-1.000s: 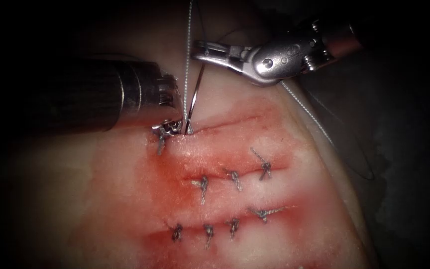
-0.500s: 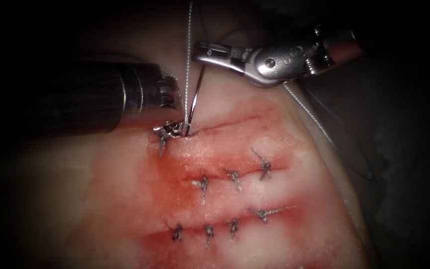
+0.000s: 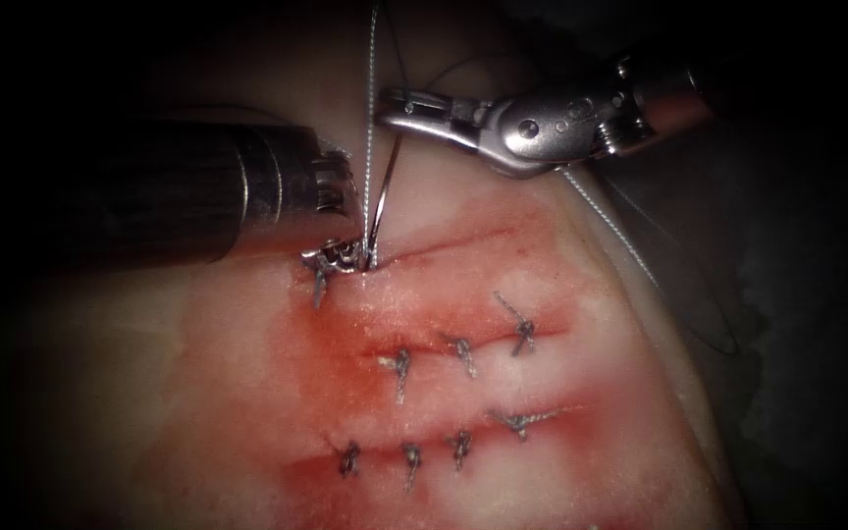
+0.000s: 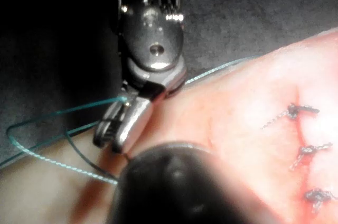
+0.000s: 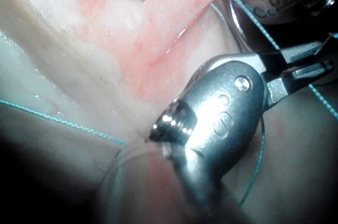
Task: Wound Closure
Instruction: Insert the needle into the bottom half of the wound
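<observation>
The curved needle (image 3: pixel 385 191) stands nearly upright at the left end of the topmost cut (image 3: pixel 453 238) in the tissue (image 3: pixel 198 373). Its lower end meets the tissue there; I cannot tell how deep it sits. My left tool (image 3: pixel 338 255) lies low on the tissue, jaws shut on the needle's lower end. My right tool (image 3: pixel 395 106) hovers just above the needle's upper end, jaws slightly open and holding nothing. Thread (image 3: pixel 371 88) runs straight up beside the needle. The right wrist view shows the parted right tool (image 5: pixel 303 60) near the needle (image 5: pixel 236 20).
Two lower cuts carry several tied knots (image 3: pixel 400 365) with short thread ends, and red fluid stains the tissue around them. More thread (image 3: pixel 609 224) trails off the tissue's right edge. Loose thread (image 4: pixel 42 121) loops beside the right tool (image 4: pixel 119 129).
The right tool has shifted slightly left and down, closer to the needle's upper end. The left tool and the needle have stayed in place.
</observation>
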`<state>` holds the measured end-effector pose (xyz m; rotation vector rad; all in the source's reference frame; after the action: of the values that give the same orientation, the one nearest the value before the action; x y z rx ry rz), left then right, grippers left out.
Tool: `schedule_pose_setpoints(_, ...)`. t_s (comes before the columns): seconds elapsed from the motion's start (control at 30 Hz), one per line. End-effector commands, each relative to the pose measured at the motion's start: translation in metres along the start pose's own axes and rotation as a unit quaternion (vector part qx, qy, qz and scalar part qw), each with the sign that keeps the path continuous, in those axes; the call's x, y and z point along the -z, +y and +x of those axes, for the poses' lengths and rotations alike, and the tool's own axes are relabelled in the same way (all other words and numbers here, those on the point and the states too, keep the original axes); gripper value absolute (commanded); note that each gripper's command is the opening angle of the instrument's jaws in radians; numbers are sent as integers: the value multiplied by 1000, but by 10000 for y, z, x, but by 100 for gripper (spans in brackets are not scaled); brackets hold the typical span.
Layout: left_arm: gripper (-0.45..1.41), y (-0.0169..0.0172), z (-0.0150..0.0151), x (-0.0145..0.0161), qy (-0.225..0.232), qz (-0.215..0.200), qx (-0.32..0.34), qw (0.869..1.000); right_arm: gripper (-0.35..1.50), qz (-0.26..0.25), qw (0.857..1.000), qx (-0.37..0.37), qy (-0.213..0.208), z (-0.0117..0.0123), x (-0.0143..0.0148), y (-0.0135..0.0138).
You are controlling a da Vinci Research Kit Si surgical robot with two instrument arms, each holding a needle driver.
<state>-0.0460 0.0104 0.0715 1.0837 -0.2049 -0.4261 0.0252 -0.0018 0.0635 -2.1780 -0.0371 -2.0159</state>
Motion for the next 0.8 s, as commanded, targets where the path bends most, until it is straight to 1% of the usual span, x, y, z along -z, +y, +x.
schedule_pose_setpoints(0.03, -45, 4, -9, 2, -1, -1, -1, 1000, -35, -4, 1000, -2, -2, 5, -7, 1)
schedule_pose_setpoints(0.3, -45, 4, -9, 2, -1, -1, -1, 1000, -35, -32, 999, -7, -5, 6, -8, 2)
schedule_pose_setpoints(0.47, -45, 4, -9, 2, -1, -1, -2, 1000, -35, -33, 999, -16, -2, 6, -10, 3)
schedule_pose_setpoints(0.8, -45, 4, -9, 1, -1, -1, -2, 1000, -35, -24, 999, -31, -15, 5, -11, 3)
